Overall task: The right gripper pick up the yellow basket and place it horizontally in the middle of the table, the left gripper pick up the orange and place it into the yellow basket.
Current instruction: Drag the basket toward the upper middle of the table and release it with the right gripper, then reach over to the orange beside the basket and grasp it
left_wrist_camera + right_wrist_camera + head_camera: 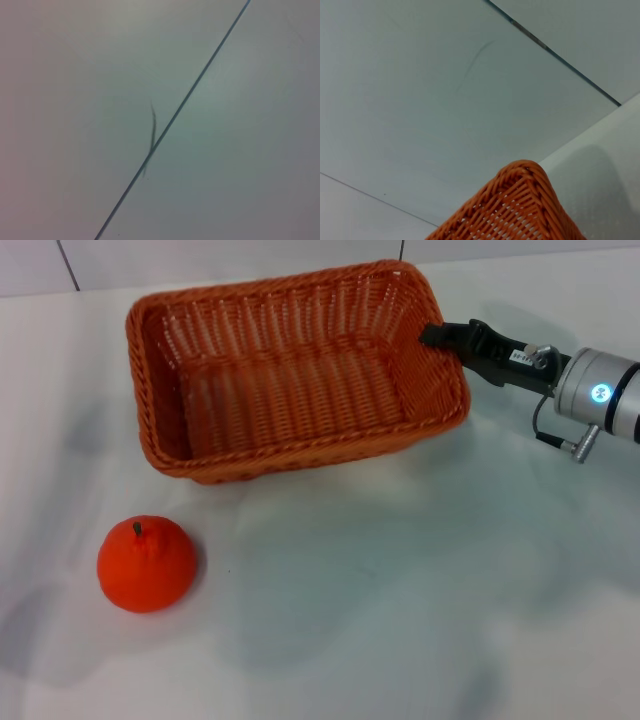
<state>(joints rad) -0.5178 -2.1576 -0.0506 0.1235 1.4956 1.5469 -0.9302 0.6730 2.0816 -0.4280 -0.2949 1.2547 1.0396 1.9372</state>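
Head view: one yellow basket is seen on the white surface, in the far half of the frame and a little left of centre. Its long axis is laid nearly across the view, from the robot's left to its right, with the right end turned slightly away from the robot, so the far right corner is the farthest point. It is set upright with the open side up, and nothing is seen inside it. One orange is placed on the surface nearer the robot and to the left, well apart from the basket, with its green stem pointing up.

One hand is visible: the right hand is brought in from the right side, its silver wrist with the blue-lit ring behind it. Its black fingertips are met with the braided rim at the basket's right short wall, near the middle of that wall. The fingers are seen as one dark shape at the rim, with no gap made out between them; whether the rim is clamped or only touched cannot be told.

Right wrist view: one woven corner of the basket is shown close up against the white surface and a pale wall with a dark seam.

Left wrist view: only a pale panel crossed by one dark diagonal line is shown; the left hand itself is not seen in any picture
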